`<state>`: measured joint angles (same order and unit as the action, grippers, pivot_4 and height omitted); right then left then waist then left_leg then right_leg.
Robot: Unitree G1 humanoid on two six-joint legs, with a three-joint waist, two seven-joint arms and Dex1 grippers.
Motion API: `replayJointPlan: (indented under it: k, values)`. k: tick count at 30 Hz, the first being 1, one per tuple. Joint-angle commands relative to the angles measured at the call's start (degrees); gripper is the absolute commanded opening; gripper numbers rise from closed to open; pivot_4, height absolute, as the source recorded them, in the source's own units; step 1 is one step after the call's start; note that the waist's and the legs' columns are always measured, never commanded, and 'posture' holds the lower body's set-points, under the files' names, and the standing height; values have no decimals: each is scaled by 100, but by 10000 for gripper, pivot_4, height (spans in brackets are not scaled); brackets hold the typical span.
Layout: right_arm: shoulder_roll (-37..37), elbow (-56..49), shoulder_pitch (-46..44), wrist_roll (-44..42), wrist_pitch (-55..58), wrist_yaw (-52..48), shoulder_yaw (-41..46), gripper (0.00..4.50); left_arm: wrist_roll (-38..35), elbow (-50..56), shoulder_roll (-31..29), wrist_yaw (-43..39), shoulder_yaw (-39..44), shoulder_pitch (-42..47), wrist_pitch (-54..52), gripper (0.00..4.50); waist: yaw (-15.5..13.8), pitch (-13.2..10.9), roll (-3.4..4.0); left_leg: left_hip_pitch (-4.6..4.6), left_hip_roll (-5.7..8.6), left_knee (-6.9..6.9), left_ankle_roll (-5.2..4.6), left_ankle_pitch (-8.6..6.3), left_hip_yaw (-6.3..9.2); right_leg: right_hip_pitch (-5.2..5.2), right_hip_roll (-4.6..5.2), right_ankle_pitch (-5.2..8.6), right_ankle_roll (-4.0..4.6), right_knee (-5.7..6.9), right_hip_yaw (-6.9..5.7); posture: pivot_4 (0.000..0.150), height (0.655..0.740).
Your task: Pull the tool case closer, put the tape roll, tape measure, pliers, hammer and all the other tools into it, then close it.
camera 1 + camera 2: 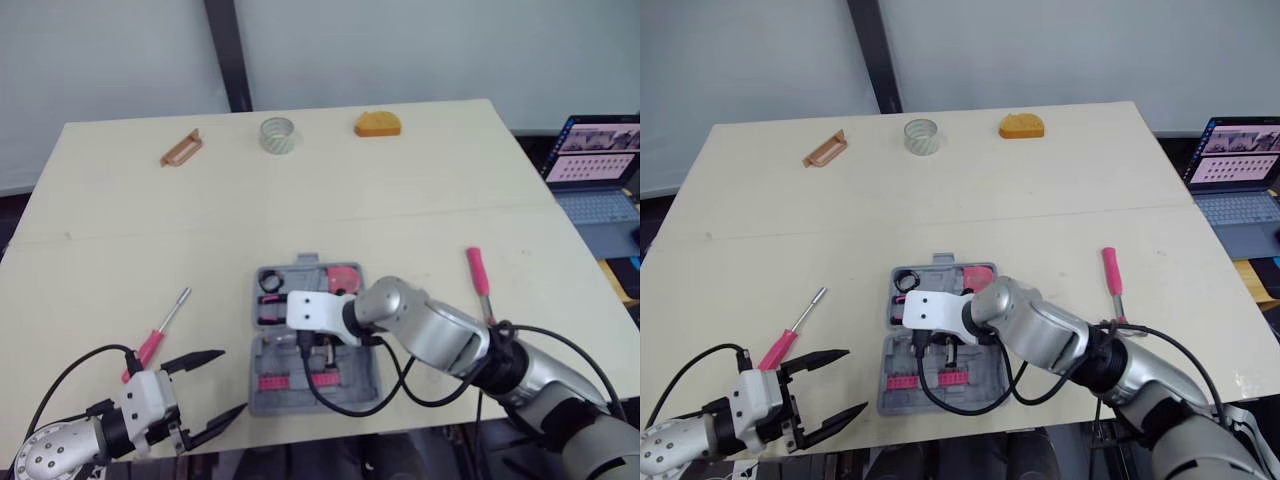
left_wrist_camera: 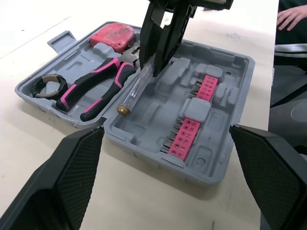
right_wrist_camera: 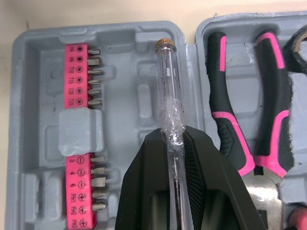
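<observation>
The tool case (image 2: pixel 158 103) lies open and flat in the middle of the worktop (image 1: pixel 400 190), close to its near edge. The right end effector (image 3: pixel 170 136) is clamped on a clear screwdriver (image 3: pixel 167 81) and holds it just over the hinge ridge between the two halves. If it is released there, it may rest on the ridge and not in a recess, and the case would then probably not close. The smooth handle sticks far out of the grip, so it could also slip or turn. Whether it touches the case is not visible. The left end effector (image 1: pixel 230 381), with fingers wide apart, holds nothing at the near left. Inside the case there are one pliers (image 3: pixel 219 81), one red object (image 2: pixel 113 36), one dark ring (image 2: pixel 37 88) and two pink bit strips (image 2: pixel 184 139). Outside there are two pink-handled tools, one near left (image 1: pixel 160 332) and one at the right (image 1: pixel 478 272). Far away lie one tape roll (image 1: pixel 279 145), one orange object (image 1: pixel 378 123) and one tan object (image 1: pixel 181 148), which may be a long reach.
</observation>
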<state>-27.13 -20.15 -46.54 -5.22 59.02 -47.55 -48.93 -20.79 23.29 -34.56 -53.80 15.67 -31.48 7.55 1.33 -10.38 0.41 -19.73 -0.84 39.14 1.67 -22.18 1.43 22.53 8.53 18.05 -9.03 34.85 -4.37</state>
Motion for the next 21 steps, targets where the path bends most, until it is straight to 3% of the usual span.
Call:
replayJointPlan:
  k: [1,21]
  values:
    - [64,-83,-70,79,-15,-31,-32,457,19,115,-28,41,19,-30,53,45000,22,0,0,-1,0,0,0,0,0,1,0,0,0,0,0,1500,7400]
    - [236,85,-55,282,-131,-67,-133,457,28,187,-65,161,50,31,-80,45000,28,0,0,-1,-1,0,0,0,-3,4,0,0,0,2,0,1500,7400]
